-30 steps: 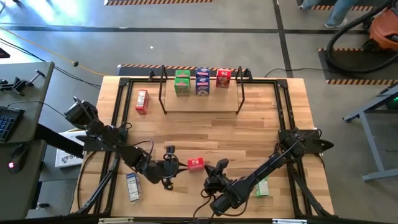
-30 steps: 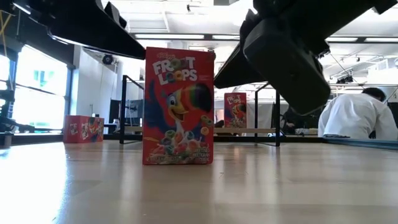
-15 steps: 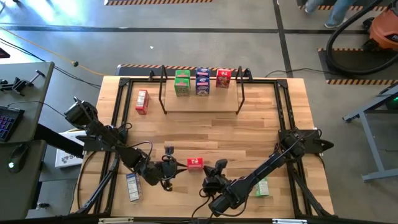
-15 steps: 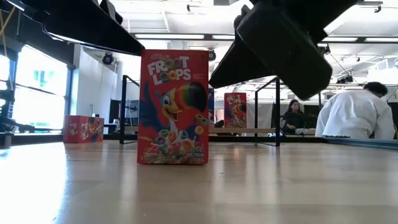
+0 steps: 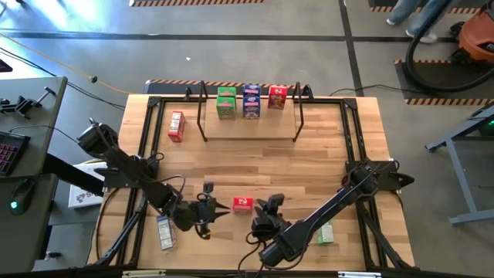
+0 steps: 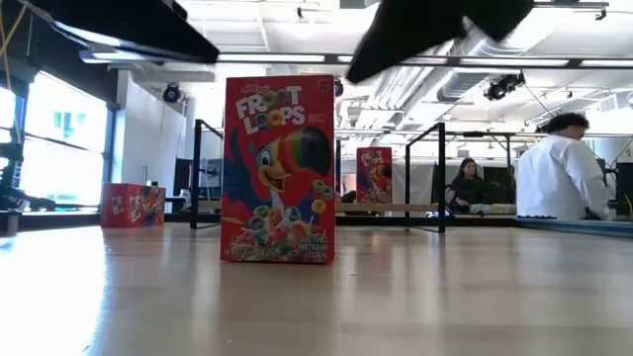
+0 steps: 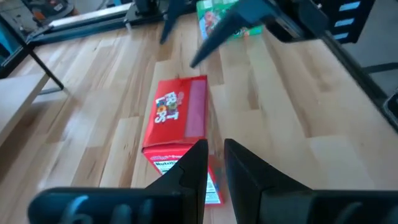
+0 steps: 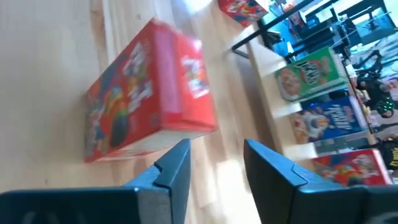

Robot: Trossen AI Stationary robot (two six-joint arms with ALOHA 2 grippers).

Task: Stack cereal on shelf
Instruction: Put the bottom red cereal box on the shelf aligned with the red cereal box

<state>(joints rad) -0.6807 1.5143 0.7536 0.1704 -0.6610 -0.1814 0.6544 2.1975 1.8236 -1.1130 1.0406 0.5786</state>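
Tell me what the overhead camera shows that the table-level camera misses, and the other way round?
Only the high view shows both grippers in full, the left gripper and right gripper, flanking the red box, plus a green box and a blue box on the shelf. Only the low view shows the red box's toucan front and people in the room behind. Both show the standing red box, another red box on the shelf, and one left of the shelf.
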